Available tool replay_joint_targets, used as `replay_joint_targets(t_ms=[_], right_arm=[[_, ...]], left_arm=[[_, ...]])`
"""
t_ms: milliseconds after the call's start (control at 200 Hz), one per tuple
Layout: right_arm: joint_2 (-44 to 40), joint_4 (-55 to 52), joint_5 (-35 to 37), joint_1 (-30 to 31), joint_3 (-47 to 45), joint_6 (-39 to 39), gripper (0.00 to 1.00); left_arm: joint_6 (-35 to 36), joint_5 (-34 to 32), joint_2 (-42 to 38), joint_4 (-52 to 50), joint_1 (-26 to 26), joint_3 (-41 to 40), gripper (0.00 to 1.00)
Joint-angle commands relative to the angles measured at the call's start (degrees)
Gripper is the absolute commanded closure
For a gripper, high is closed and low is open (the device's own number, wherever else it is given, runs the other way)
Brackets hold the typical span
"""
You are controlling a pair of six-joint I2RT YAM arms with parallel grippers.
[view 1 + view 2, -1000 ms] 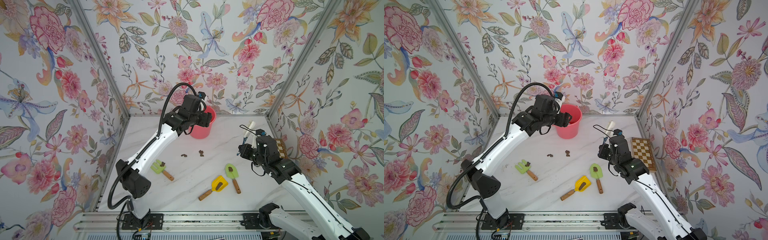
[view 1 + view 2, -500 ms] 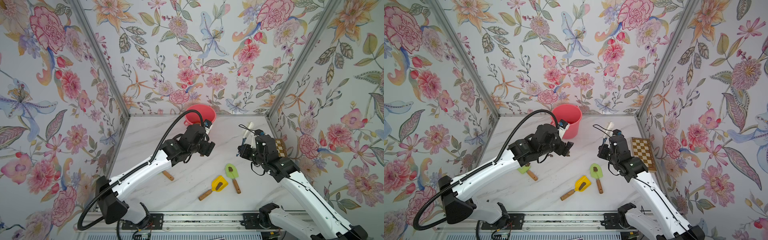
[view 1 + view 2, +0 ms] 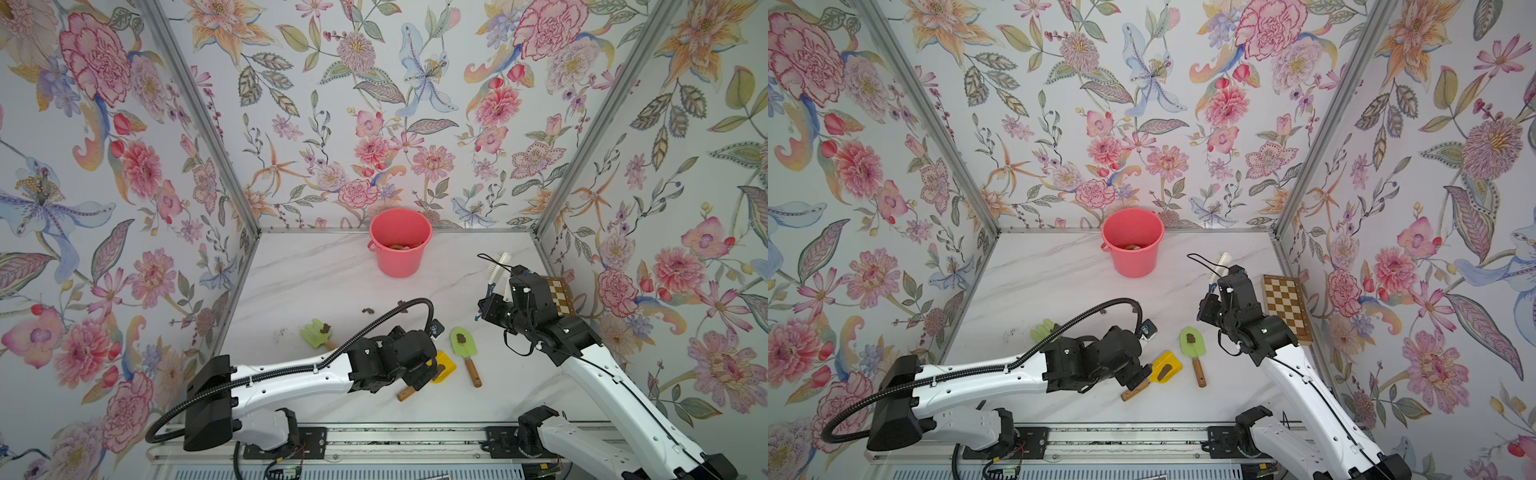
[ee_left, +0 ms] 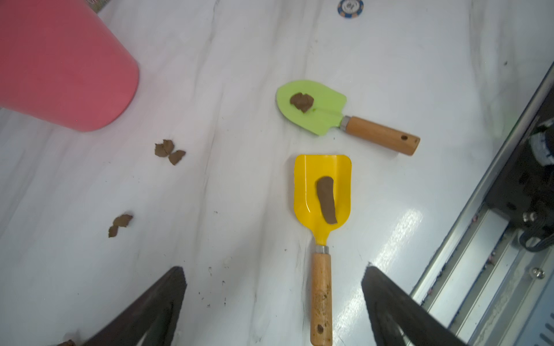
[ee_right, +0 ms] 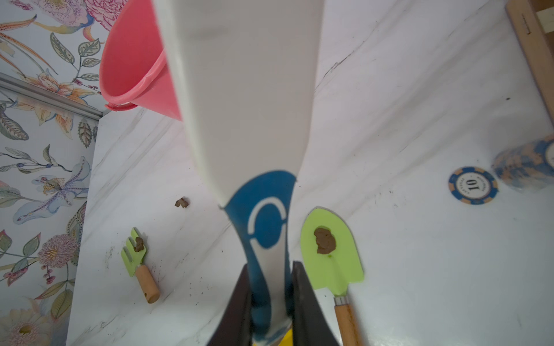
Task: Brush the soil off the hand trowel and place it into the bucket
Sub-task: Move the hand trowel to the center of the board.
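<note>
A yellow hand trowel [image 4: 322, 191] with a wooden handle lies near the table's front, and a long strip of soil [image 4: 326, 199] sits on its blade. My left gripper [image 4: 274, 287] hangs open just above its handle [image 4: 321, 296], which lies between the fingers, nearer one, untouched. In both top views that gripper [image 3: 419, 374] covers part of the yellow trowel [image 3: 1165, 368]. A green trowel [image 3: 462, 341] with a soil lump [image 4: 302, 102] lies beside it. My right gripper [image 5: 269, 299] is shut on a white and blue brush [image 5: 254, 90], held up at the right. The coral-pink bucket [image 3: 400, 245] stands at the back.
A green hand rake [image 3: 316, 333] carrying a soil lump lies at the front left. Loose soil crumbs [image 4: 169, 151] dot the table's middle. A chessboard [image 3: 1285, 303] rests against the right wall. Blue poker chips [image 5: 473, 185] lie near the right arm.
My left arm has swung from the bucket at the back down to the front over the yellow trowel, and its jaws have opened wider. The right arm and brush have stayed still.
</note>
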Motion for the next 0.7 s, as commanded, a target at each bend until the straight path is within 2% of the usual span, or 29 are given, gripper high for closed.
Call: replay_joint_targets(t_ms=[0,305,440,696], right_arm=[[-1.8,-1.2,1.5,-0.2,-0.1,2.1,0.97],[-2.8,-3.2,2.6,-0.1,-0.7,4.1,0.94],[-2.8,-3.2,2.8,-0.1,-0.4,4.1,0.94],[-1.7,-3.4,2.5,-0.1,0.4,3.6,0.94]], left_arm=[[-1.4,-0.2,-1.1,0.0,-1.4,-3.4,0.05],[-0.4,3.4,5.8,1.1,-6.4,-7.2,0.12],[0.3,4.3,7.4,3.0,-6.5,-9.1,0.12],[0.6,4.7,12.4,6.3,-6.5,-10.6,0.18]])
